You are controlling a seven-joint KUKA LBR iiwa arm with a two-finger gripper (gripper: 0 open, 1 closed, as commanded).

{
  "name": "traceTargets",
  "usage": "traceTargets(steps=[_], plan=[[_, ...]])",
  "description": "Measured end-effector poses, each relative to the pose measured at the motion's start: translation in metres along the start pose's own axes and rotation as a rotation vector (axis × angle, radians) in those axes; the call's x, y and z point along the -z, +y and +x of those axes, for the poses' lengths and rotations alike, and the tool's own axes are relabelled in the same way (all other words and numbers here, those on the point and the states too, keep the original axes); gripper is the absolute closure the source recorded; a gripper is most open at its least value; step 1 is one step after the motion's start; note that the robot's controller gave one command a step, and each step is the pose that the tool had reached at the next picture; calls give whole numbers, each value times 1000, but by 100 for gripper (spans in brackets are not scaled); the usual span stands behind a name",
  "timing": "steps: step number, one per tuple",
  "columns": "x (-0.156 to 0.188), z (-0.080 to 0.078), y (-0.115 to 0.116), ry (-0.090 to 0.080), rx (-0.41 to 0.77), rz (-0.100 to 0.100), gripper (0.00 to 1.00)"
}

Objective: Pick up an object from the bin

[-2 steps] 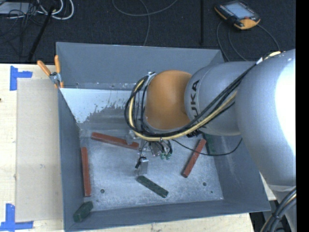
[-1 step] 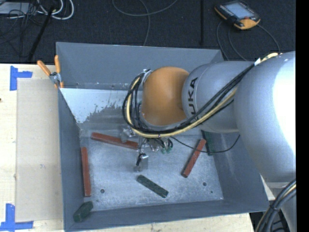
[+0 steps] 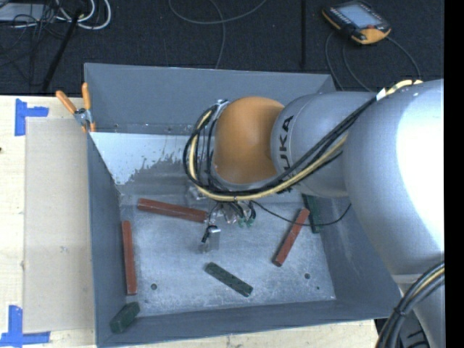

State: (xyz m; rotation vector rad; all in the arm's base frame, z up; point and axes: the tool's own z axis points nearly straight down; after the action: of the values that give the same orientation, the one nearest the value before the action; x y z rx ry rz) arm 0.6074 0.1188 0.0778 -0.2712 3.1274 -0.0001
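My gripper [image 3: 210, 238] hangs below the orange wrist cover, over the middle of the bin floor. One metal fingertip shows, just below the right end of a red-brown stick [image 3: 170, 209] that lies across the back of the floor. A dark green flat bar [image 3: 228, 279] lies on the floor a little in front of the fingertip. Another red-brown stick [image 3: 290, 236] lies slanted to the right of the gripper. I see nothing between the fingers.
A third red-brown stick [image 3: 129, 257] lies lengthwise along the left wall. A dark green block [image 3: 124, 317] sits in the front left corner. A small dark green piece [image 3: 314, 216] rests by the right wall, partly under the arm.
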Motion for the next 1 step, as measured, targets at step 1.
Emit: traceTargets(steps=[1], plan=[[-4,-6,-26,0,-122,0,100]])
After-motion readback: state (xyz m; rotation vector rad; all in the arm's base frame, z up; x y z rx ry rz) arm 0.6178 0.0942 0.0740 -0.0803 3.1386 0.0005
